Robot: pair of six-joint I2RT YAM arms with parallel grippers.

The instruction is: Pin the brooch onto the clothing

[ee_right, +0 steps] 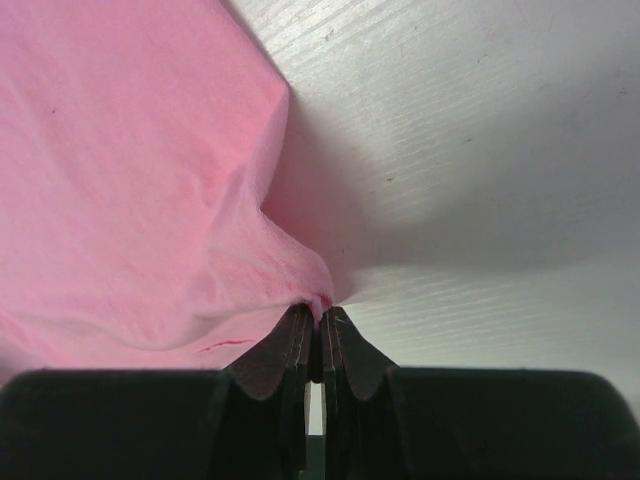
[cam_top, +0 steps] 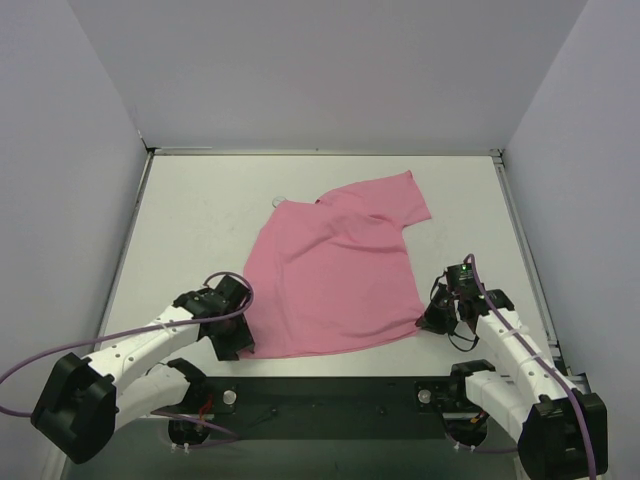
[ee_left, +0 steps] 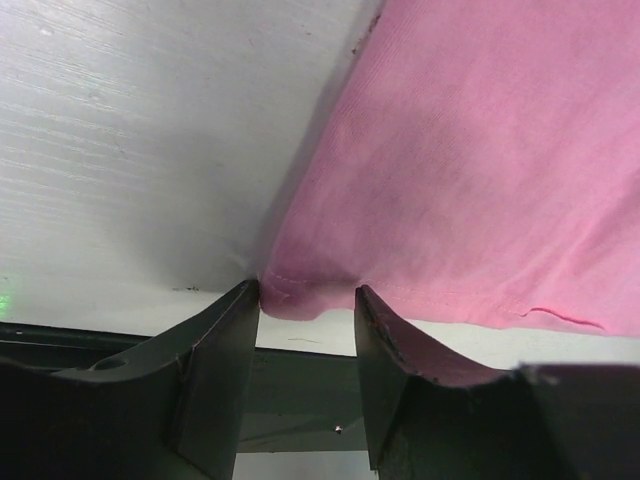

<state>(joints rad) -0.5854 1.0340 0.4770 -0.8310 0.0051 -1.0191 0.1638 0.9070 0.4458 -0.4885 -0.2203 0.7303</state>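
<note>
White tabletop, pink T-shirt spread near its middle. At the near-left hem corner the left gripper has jaws apart, the corner between them; at the near-right corner the right gripper is clamped on a pinch of fabric.

Pink T-shirt lies askew on the white table.

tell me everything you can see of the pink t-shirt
The pink T-shirt is plain, soft-looking cloth, lying mostly flat on the white table, one sleeve pointing far right. Its near right hem corner is pinched up in the shut right gripper. The near left corner sits inside the open left gripper.
</note>
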